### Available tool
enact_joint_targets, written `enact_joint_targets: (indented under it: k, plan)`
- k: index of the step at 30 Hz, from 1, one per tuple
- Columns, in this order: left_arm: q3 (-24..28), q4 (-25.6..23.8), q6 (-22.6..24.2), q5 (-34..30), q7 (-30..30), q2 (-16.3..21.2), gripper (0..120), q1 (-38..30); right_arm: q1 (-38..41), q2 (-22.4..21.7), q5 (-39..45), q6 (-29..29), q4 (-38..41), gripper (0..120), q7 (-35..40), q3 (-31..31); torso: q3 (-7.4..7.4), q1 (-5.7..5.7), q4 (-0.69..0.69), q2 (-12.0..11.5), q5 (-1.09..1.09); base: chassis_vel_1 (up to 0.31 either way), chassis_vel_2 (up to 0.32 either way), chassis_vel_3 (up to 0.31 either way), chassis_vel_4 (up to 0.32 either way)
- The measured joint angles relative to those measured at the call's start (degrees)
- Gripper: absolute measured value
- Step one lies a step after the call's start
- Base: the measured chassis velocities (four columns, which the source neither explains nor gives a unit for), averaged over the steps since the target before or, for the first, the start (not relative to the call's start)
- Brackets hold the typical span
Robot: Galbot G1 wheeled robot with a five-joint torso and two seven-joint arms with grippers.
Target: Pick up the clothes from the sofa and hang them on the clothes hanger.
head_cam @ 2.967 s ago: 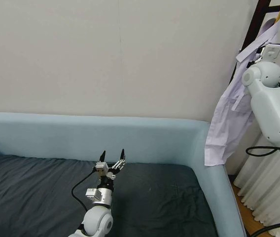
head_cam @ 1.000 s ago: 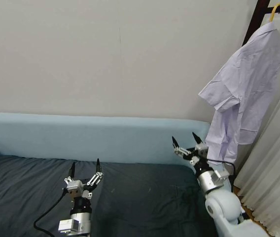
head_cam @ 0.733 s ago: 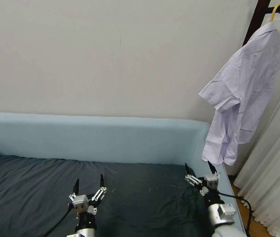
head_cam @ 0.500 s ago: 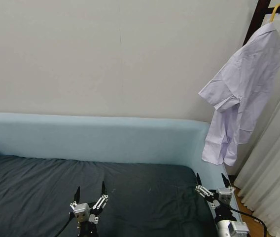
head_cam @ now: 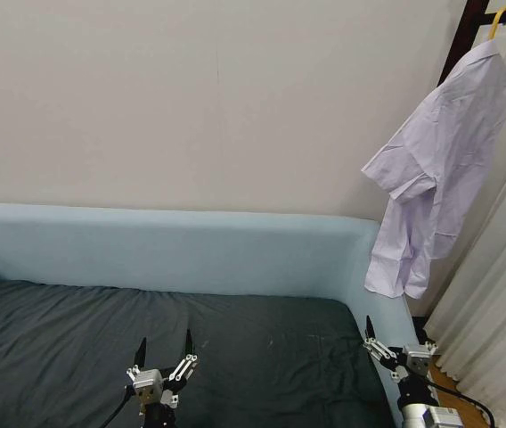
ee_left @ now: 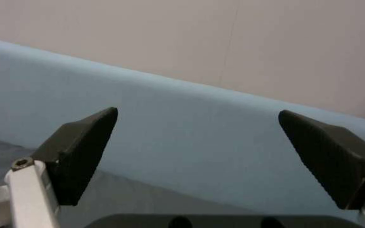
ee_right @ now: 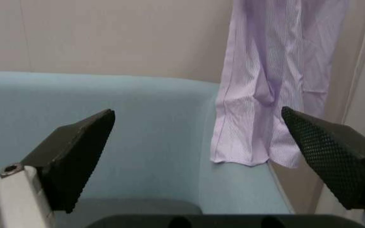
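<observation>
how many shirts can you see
1. The shirt hangs on the hanger at the right, beyond the sofa's end. More could lie on the sofa's front part, outside the pictures.

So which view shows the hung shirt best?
The head view: the shirt shows in full, from the yellow hanger at its top down to the hem. The right wrist view catches just its lower part, beside the sofa's end. The left wrist view faces the sofa backrest.

Rack post (head_cam: 464,37) cut by top edge; sofa (head_cam: 191,251) by left.
</observation>
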Motion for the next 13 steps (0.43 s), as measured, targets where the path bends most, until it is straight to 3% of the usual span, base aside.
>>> enact_joint_targets:
  k: [13]
  plan:
    - [0.1,0.0,0.0,-0.1,0.0,0.1,100,-0.1,0.2,-0.1,0.1,-0.1,-0.1,100,0.0,-0.1,0.00,0.00,0.00,0.0,0.00,0.000,0.000,0.000,0.000]
